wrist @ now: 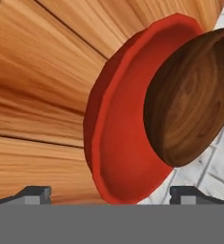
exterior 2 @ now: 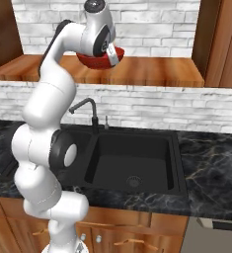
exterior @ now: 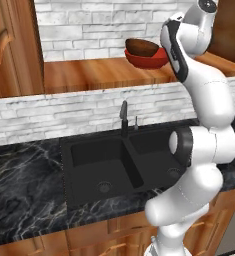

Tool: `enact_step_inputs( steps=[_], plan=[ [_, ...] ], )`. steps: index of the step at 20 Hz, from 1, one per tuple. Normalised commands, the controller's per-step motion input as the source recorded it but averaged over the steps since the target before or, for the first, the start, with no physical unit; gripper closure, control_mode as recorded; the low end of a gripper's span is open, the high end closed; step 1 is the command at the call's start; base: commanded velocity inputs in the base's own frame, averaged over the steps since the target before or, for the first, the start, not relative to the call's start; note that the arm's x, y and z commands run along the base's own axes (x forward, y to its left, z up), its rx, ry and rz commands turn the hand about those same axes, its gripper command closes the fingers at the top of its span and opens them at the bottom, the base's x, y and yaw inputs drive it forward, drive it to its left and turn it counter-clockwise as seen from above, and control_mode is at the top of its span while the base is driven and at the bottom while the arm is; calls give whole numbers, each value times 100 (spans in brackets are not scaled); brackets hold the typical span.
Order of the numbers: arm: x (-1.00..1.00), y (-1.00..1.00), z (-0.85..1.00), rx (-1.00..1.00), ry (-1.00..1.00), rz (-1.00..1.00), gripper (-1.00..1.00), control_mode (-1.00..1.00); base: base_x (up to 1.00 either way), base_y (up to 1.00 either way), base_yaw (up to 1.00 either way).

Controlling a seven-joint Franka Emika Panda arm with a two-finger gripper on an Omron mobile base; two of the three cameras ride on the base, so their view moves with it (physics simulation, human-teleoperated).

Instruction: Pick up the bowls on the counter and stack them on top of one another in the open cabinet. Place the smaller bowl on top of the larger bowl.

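Hand view: stacked bowls [wrist: 132,138] just beyond open gripper [wrist: 111,193].

The red bowl [exterior: 148,61] sits upright on the wooden floor of the open cabinet [exterior: 94,75], near its white brick back wall. The brown wooden bowl [exterior: 141,47] rests inside the red bowl, narrower than it, its grain plain from my hand view.
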Motion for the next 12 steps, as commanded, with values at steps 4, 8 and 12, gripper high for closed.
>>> enact_step_inputs(
  steps=[4, 8, 12],
  plan=[
    [-64, -1, 1, 0, -2, 0, -100, -100, 0, 0, 0],
    [-79, 0, 0, 0, 0, 0, -100, -100, 0, 0, 0],
    [-96, 0, -8, -1, 0, 0, -100, -100, 0, 0, 0]
  ],
)
